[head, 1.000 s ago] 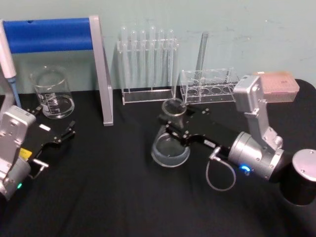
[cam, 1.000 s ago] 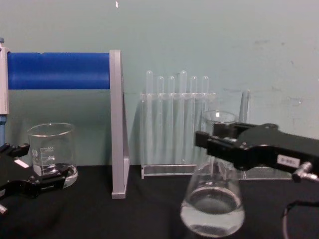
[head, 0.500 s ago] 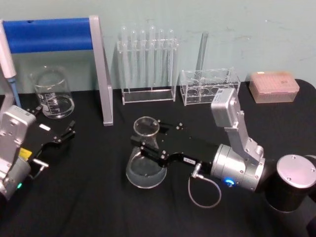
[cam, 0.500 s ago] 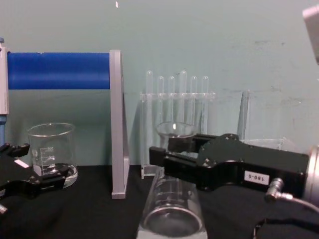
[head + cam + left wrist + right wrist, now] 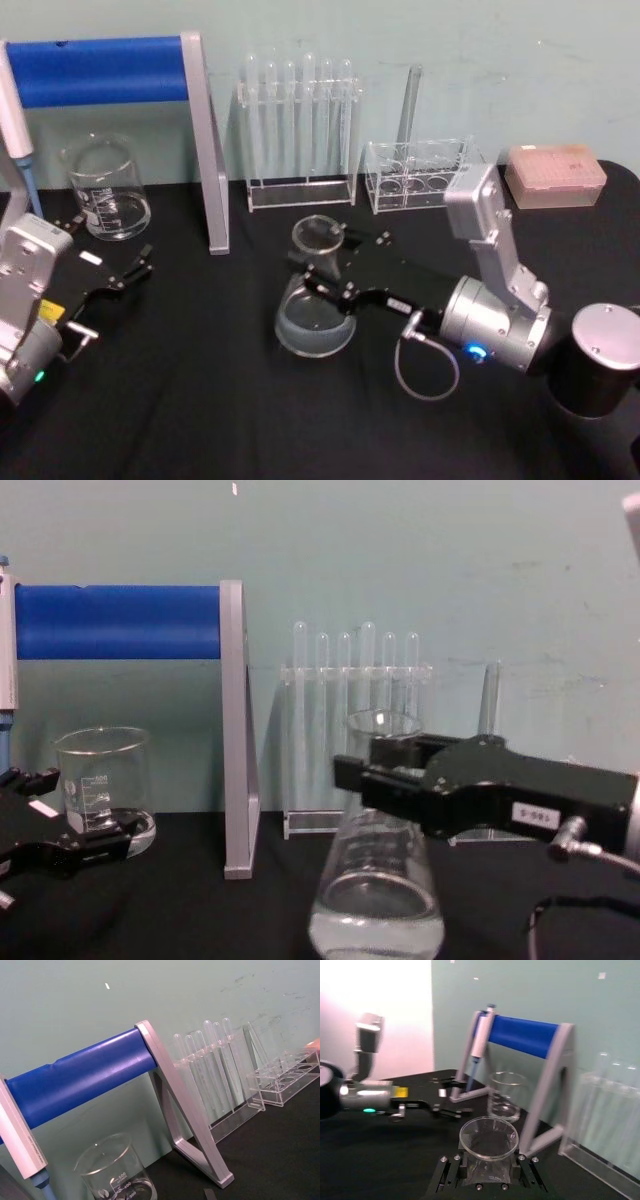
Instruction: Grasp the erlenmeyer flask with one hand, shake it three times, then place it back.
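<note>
**Head view.** The right end effector [image 5: 318,264] reaches across the black bench [image 5: 200,400]. Its jaws are pressed onto the neck of the erlenmeyer flask [image 5: 315,322], just under the flared rim. The flask's wide base hangs below the jaws, with clear liquid in the bottom. Beyond the right end effector stands a rack of test tubes [image 5: 300,120]. Well apart on the other side, the left end effector [image 5: 118,276] rests low over the bench, spread and holding nothing, with a glass beaker [image 5: 105,190] just beyond it.

**Left wrist view.** The beaker is ahead of the left end effector, beside a stand with a blue bar [image 5: 80,1075]. Nothing here touches the flask.

**Right wrist view.** The flask's open mouth sits squarely between the two jaws, which pinch the neck from both sides.

**Chest view.** The jaws clamp the neck from the side. The flask's body leans slightly and its base is low. I cannot tell whether it clears the bench.

**Progress.** The grasp looks done and firm. The slight lean suggests the shaking step is in hand, though one moment cannot show how many shakes are complete. Left to do: any remaining shakes, setting the flask upright on the bench, and opening the jaws.
</note>
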